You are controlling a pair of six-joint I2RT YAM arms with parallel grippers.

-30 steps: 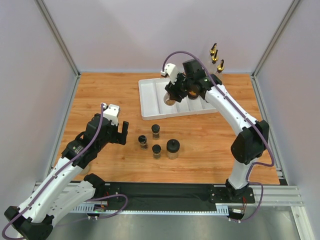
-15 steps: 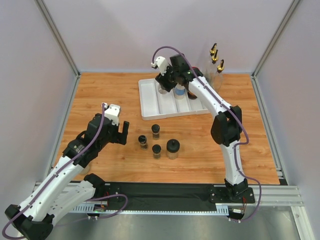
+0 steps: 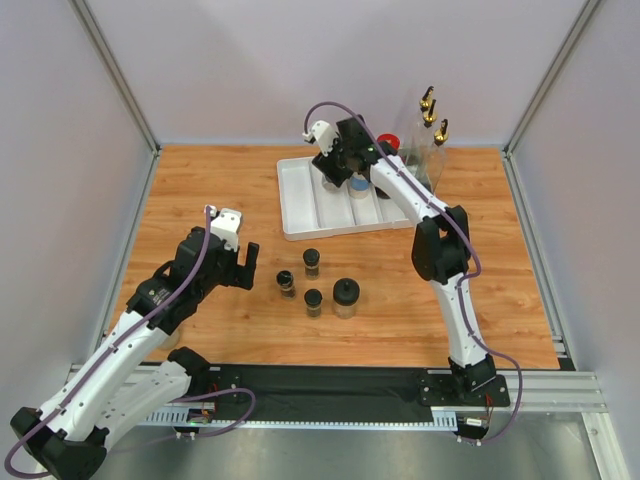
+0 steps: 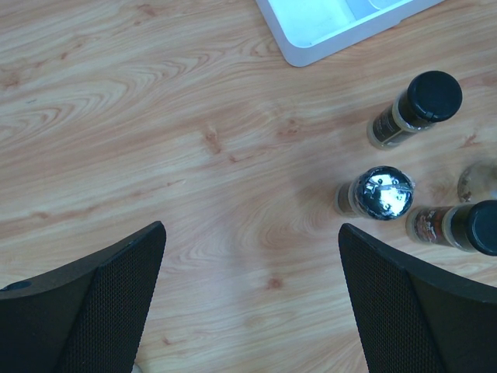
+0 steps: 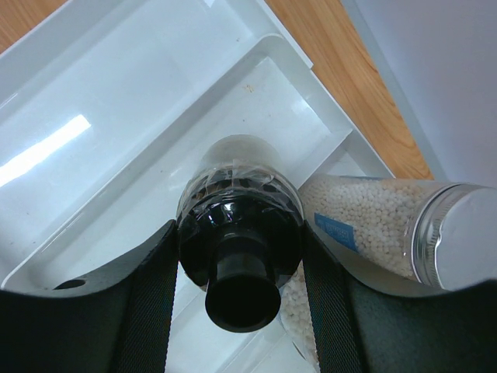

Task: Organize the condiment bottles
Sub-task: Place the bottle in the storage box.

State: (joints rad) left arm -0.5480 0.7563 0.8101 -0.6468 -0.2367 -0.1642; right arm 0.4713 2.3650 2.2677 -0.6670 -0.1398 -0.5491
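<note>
Over the tray point(image 3: 298, 205), the stretched right claw point(image 5: 241, 242) grips a jar point(image 5: 237, 194); left claw point(image 4: 250, 233) gapes.

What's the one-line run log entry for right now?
right jaws: shut on black-lidded jar over white tray, beside grey-lidded jar | left jaws: open, empty, above table | four loose jars on table

Open bench point(image 3: 200, 190) lies left of and beyond the left hand point(image 4: 250, 249), with bare wood between its spread fingers. Four jars point(image 3: 313, 299) cluster on its right. In the white tray point(image 3: 300, 200), a grey-lidded jar point(image 5: 388, 221) crowds the right hand point(image 5: 237, 252) gripping a black-capped bottle point(image 5: 237, 225).
</note>
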